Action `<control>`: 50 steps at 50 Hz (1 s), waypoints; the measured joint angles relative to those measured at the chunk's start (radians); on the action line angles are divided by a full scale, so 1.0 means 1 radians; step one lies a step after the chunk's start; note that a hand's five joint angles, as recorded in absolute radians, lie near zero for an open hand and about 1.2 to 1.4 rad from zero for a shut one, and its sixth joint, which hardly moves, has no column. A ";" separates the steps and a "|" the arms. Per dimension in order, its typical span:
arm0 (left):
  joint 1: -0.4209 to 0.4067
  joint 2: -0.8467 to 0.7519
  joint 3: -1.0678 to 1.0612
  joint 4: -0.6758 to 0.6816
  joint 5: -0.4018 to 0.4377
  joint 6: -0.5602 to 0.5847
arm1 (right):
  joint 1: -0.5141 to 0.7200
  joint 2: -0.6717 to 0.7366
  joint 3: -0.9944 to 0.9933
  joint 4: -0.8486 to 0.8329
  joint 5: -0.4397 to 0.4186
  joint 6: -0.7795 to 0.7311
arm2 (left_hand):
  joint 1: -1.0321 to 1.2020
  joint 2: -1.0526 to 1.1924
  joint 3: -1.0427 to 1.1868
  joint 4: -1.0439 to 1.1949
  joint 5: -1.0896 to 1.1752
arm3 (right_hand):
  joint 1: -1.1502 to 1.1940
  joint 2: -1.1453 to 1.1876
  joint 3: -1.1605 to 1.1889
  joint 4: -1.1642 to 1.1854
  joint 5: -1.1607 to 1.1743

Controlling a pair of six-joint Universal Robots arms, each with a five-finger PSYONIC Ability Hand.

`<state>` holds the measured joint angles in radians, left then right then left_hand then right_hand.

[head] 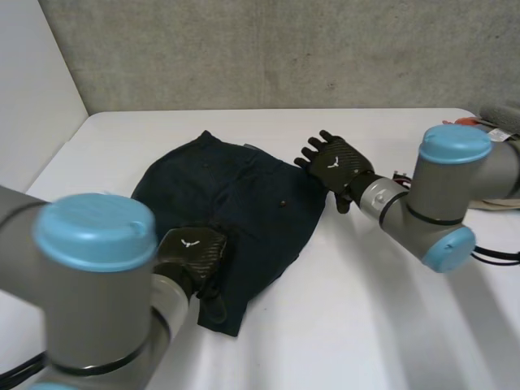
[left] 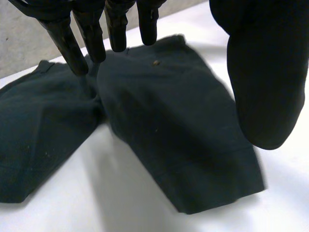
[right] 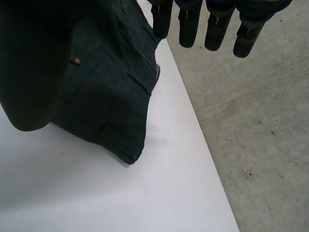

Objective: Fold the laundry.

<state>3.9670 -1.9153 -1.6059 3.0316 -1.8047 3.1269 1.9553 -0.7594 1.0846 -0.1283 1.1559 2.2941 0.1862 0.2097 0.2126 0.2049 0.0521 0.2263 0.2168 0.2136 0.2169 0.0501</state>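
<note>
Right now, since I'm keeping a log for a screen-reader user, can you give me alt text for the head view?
Dark shorts lie on a white table. The left hand is over their near edge and the right hand is at their far right edge, both open. A grey wall rises behind the table.

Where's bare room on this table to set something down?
Widest: the near part of the white table between the dark shorts and the right arm. A strip between shorts and wall. Crowded around the left hand and right hand by the shorts.
</note>
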 measured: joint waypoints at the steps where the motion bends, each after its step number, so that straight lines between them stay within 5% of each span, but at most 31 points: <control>1: -0.003 -0.018 0.008 0.010 -0.011 0.004 | 0.001 0.010 -0.008 -0.004 -0.001 0.001 | 0.000 0.000 0.000 0.000 0.000 | 0.002 0.000 0.002 0.001 0.003; 9: -0.009 -0.146 0.064 0.104 -0.069 0.043 | 0.019 0.185 -0.186 -0.024 0.001 0.015 | 0.009 0.006 0.005 0.007 0.005 | 0.002 0.037 0.045 0.034 0.041; 17: 0.013 -0.210 0.088 0.167 -0.085 0.103 | 0.031 0.284 -0.303 -0.013 0.011 0.015 | 0.294 0.256 0.252 0.255 0.234 | 0.128 0.126 0.139 0.136 0.137; 20: 0.025 -0.222 0.094 0.176 -0.089 0.115 | 0.033 0.305 -0.328 -0.014 0.011 0.016 | 0.715 0.660 0.654 0.652 0.621 | 0.177 0.171 0.186 0.183 0.184; 24: 0.037 -0.225 0.097 0.178 -0.091 0.118 | 0.037 0.319 -0.343 -0.021 0.009 0.024 | 0.986 0.946 0.936 0.950 0.919 | 0.183 0.179 0.192 0.193 0.188; 31: 0.060 -0.185 0.094 0.173 -0.084 0.111 | 0.046 0.332 -0.348 -0.052 0.009 0.052 | 0.987 0.983 0.975 0.992 0.938 | 0.274 0.271 0.278 0.279 0.248; 39: 0.082 -0.109 0.083 0.169 -0.052 0.114 | 0.059 0.324 -0.340 -0.111 0.014 0.096 | 0.987 0.983 0.975 0.993 0.938 | 0.898 0.958 0.954 0.954 0.919; 50: 0.117 -0.053 0.091 0.164 -0.013 0.112 | 0.052 0.272 -0.300 -0.192 0.055 0.247 | 0.869 0.858 0.870 0.882 0.844 | 0.898 0.963 0.974 0.980 0.924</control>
<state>4.0842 -1.9686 -1.5148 3.1960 -1.8173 3.2393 2.0069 -0.4876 0.7851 -0.3202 1.2111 2.5412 1.0549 1.0675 1.0824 1.0868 0.8958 1.1241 1.1794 1.1876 1.1968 0.9739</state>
